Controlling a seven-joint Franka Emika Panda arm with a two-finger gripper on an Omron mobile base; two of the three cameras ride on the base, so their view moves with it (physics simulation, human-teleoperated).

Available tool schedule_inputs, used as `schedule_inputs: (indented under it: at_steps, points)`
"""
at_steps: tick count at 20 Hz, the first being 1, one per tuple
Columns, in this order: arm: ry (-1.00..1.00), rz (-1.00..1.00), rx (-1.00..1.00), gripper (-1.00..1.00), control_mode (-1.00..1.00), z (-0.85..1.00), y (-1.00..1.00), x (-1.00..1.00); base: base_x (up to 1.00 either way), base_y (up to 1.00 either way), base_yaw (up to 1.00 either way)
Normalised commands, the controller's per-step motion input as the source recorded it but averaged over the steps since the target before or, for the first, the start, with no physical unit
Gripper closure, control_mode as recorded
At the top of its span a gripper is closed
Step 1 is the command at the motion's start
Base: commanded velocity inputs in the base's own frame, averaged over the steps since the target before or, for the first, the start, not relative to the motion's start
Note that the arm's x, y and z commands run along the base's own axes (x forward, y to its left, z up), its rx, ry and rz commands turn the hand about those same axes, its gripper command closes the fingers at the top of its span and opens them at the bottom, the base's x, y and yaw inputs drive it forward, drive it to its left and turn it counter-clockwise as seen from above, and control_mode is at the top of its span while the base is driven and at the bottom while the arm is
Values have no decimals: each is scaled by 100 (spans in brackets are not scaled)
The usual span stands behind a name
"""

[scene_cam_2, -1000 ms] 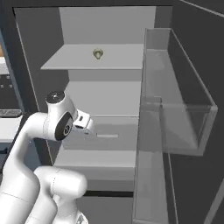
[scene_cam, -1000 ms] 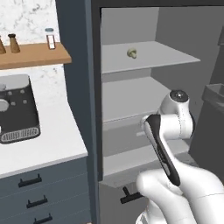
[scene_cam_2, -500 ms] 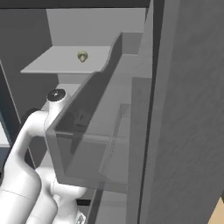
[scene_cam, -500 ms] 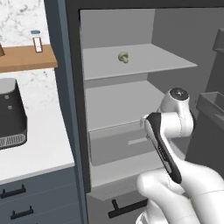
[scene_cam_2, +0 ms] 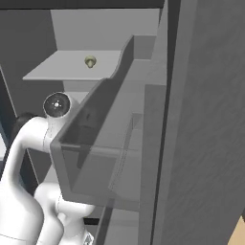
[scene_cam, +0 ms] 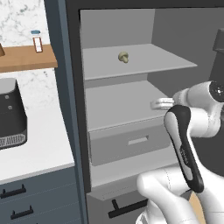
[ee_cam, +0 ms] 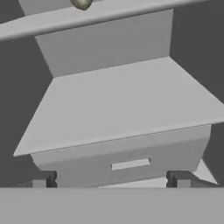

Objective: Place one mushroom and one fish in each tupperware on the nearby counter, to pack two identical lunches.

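The white robot arm with dark joints [scene_cam: 188,144] rises at the lower right, bent at the elbow, reaching level into an open grey fridge. Its two-finger gripper [ee_cam: 111,177] is released, dark tips wide apart and empty, facing a grey drawer [ee_cam: 127,159]. A small tan mushroom [scene_cam: 124,57] sits alone on the upper grey shelf [scene_cam: 144,65] (its orientation is too small to tell). A white countertop [scene_cam: 39,151] lies left.
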Motion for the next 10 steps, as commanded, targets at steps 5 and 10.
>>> schedule_inputs:
  at_steps: [5, 10]
  points:
    - [-33, 1, 2, -100, -100, 100, 0, -18, 0, 0, 0]
    - [-16, 0, 0, -100, -100, 100, 5, -2, 0, 0, 0]
